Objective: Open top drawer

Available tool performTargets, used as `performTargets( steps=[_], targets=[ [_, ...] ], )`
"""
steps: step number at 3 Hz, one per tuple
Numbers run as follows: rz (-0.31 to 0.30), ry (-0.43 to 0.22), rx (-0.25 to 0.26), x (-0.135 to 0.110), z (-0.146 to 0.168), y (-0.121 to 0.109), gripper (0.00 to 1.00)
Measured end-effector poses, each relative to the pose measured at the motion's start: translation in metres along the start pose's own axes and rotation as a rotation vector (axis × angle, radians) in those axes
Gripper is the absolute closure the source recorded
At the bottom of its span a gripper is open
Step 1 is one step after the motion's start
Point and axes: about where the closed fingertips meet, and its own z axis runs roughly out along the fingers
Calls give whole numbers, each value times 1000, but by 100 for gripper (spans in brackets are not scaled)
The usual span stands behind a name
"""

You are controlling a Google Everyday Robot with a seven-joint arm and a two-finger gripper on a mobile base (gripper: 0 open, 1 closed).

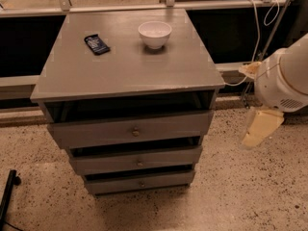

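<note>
Top drawer (96,134) sits just under the desk (125,73) front edge, with its knob (135,132) centred and a dark gap above its front panel. Gripper (260,127) hangs off the front-right corner, apart from the desk, holding nothing; it's fully open. White bowl (154,34) near back edge, blue packet (96,44) toward back-left corner.

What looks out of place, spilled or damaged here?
Nothing stands out. The bowl sits upright, the packet lies flat, the top drawer looks level. The gripper hangs right of the cabinet, touching nothing.
</note>
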Motion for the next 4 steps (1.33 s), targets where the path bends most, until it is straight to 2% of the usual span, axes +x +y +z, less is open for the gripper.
performTargets(
  steps=[1,2,3,4],
  targets=[
    [-45,-147,-88,-25,55,29,0],
    [-103,-262,-95,-60,115,54,0],
    [-174,-313,-28,-86,155,51,0],
    [-169,-321,21,-90,154,39,0]
  ],
)
